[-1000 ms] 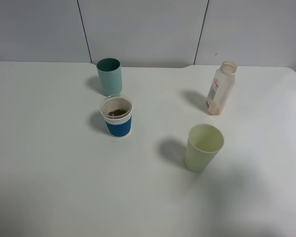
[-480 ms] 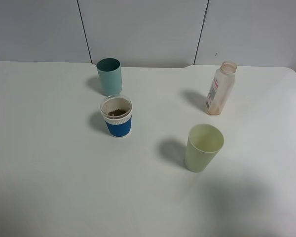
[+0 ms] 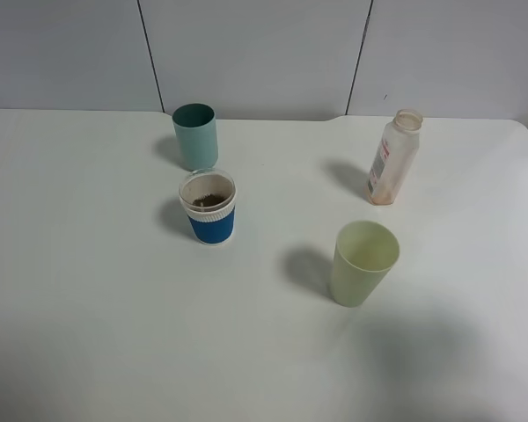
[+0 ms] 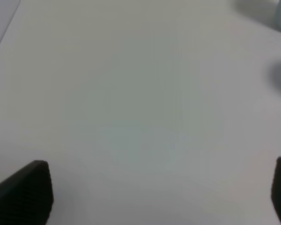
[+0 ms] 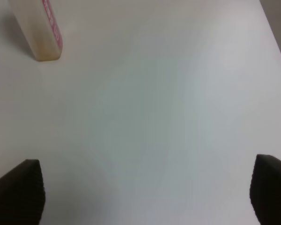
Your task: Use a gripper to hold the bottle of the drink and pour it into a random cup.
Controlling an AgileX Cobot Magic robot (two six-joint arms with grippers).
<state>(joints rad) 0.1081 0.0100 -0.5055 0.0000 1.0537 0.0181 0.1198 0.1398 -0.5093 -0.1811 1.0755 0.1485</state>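
The bottle [image 3: 393, 157] stands upright at the back right of the white table [image 3: 88, 290], translucent with a white-and-pink label and brown residue at its base. It also shows in the right wrist view [image 5: 39, 29]. The cup [image 3: 209, 207], white with a blue ribbed sleeve, stands left of centre and holds brown drink [image 3: 209, 200]. No gripper shows in the exterior high view. The left gripper [image 4: 161, 192] is open over bare table, fingertips [image 4: 25, 190] wide apart. The right gripper [image 5: 147, 192] is open, well apart from the bottle.
A teal cup [image 3: 196, 136] stands just behind the blue-sleeved cup. A pale yellow-green cup [image 3: 363, 262] stands in front of the bottle, right of centre. The table's back edge meets a grey panelled wall [image 3: 255, 53].
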